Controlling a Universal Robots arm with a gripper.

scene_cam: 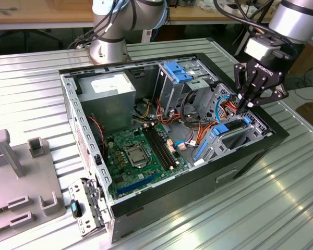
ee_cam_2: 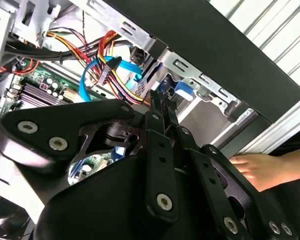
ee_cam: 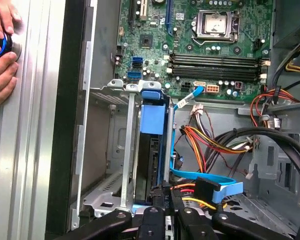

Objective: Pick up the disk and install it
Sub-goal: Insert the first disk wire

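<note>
1. Jaws: drawn together, with nothing seen between them. The gripper (scene_cam: 243, 102) tips sit at the disk's (ee_cam: 153, 120) near end.
2. Disk: stands on edge in the metal bay (ee_cam: 127, 150) inside the computer case (scene_cam: 161, 200), just beside its wall.
3. Arm (scene_cam: 297, 18): reaches down into the case with the gripper pointing nearly straight down.

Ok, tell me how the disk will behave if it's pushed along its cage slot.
The disk looks like a flat, rigid slab, so probably stiff and heavy for its size. Standing on edge between the drive cage rails, it should slide rather than tip. Its blue plastic carrier may flex slightly and could snag the cables beside it.
</note>
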